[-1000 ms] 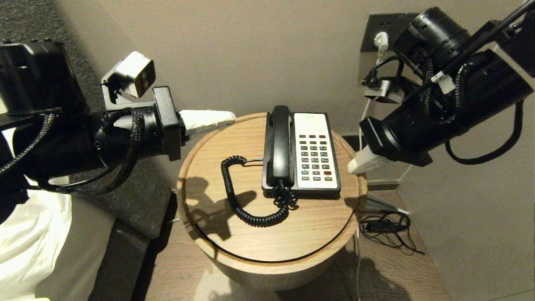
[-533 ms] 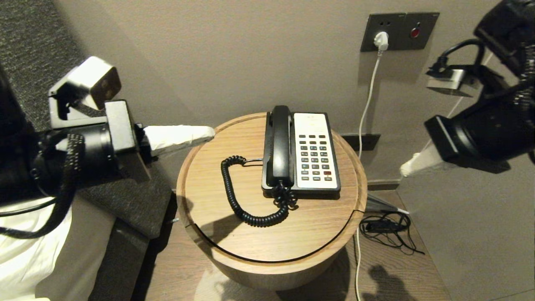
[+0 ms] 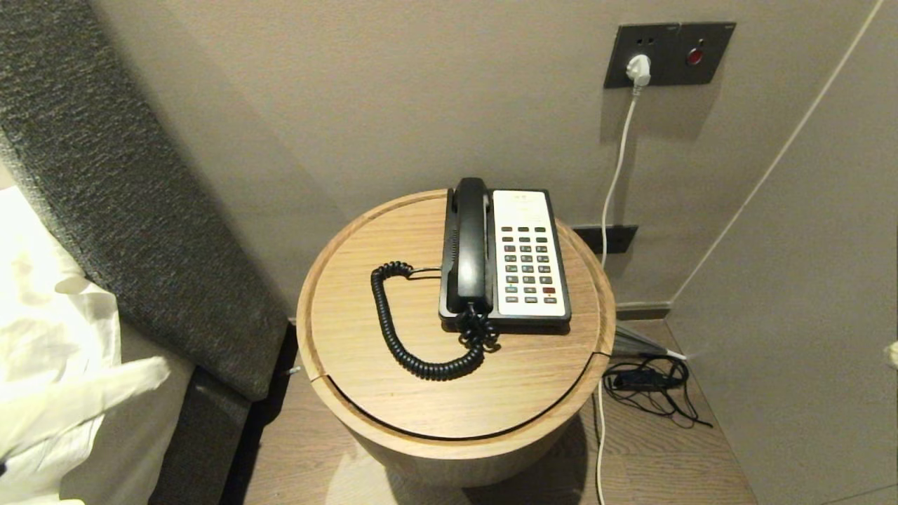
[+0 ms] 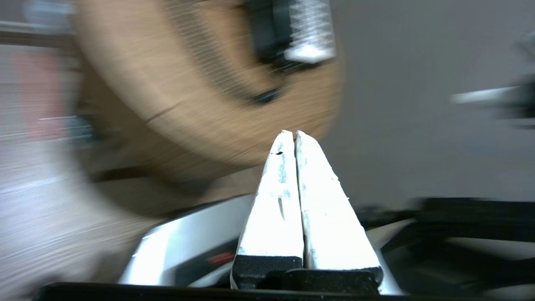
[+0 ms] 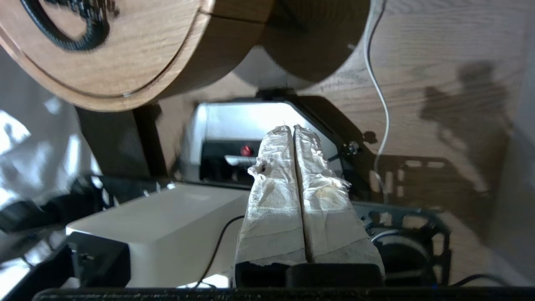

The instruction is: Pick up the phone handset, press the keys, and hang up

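The black handset [image 3: 468,245] lies in its cradle on the white phone base [image 3: 530,256], on the round wooden table [image 3: 365,393]. Its coiled cord [image 3: 407,337] loops over the tabletop. My left gripper [image 3: 161,367] is low at the far left, over the bedding and well away from the phone; the left wrist view shows it [image 4: 291,133] shut and empty. My right gripper [image 3: 892,354] barely shows at the right edge, low beside the table; the right wrist view shows it [image 5: 291,126] shut and empty.
A grey padded headboard [image 3: 119,210] and white bedding [image 3: 42,330] lie to the left. A wall socket with a white plug [image 3: 638,68] is behind the table, and a black cable bundle [image 3: 649,382] lies on the floor to the right. The robot's base [image 5: 167,225] is below the right gripper.
Both arms have pulled back from beside the table, almost out of the head view. The handset stays on the cradle.
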